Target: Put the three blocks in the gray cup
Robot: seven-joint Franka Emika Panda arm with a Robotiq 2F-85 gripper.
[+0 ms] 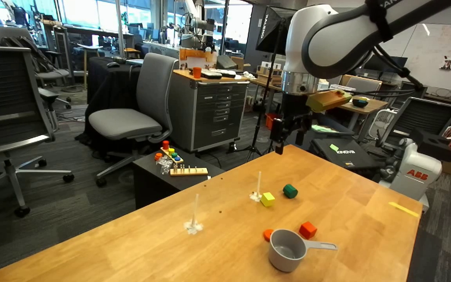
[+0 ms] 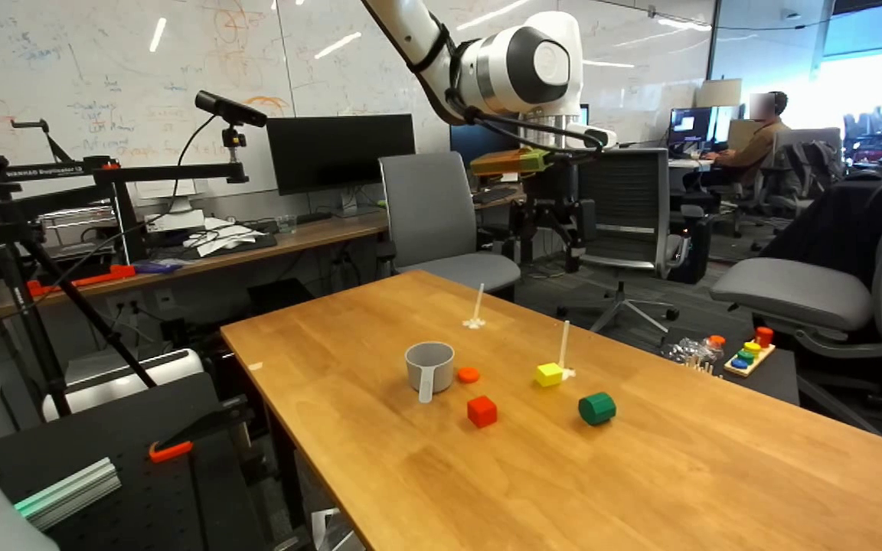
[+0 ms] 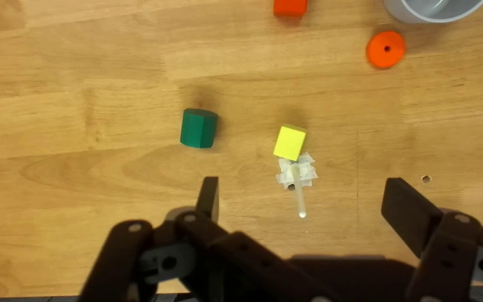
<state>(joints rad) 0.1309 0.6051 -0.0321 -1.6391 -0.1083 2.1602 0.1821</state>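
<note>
Three blocks lie apart on the wooden table: a yellow block (image 3: 289, 142), a green block (image 3: 198, 128) and a red-orange block (image 3: 290, 7). The gray cup (image 1: 282, 261) stands upright with its handle out sideways; the part of its inside visible in an exterior view holds nothing. In the wrist view only the cup's near part (image 3: 407, 14) shows at the top edge. The red-orange block (image 2: 481, 412) sits near the cup's handle. High above the table hangs my gripper (image 1: 289, 143), wide open, nothing between its fingers (image 3: 409, 214). The yellow block lies ahead of the fingertips in the wrist view.
A thin upright rod (image 3: 298, 193), taped to the table, rises right beside the yellow block. Another taped rod (image 1: 195, 209) stands farther along the table. An orange disc (image 3: 376, 52) with a small hole lies close to the cup. Beyond one edge is a black stand (image 1: 147, 184) holding toys.
</note>
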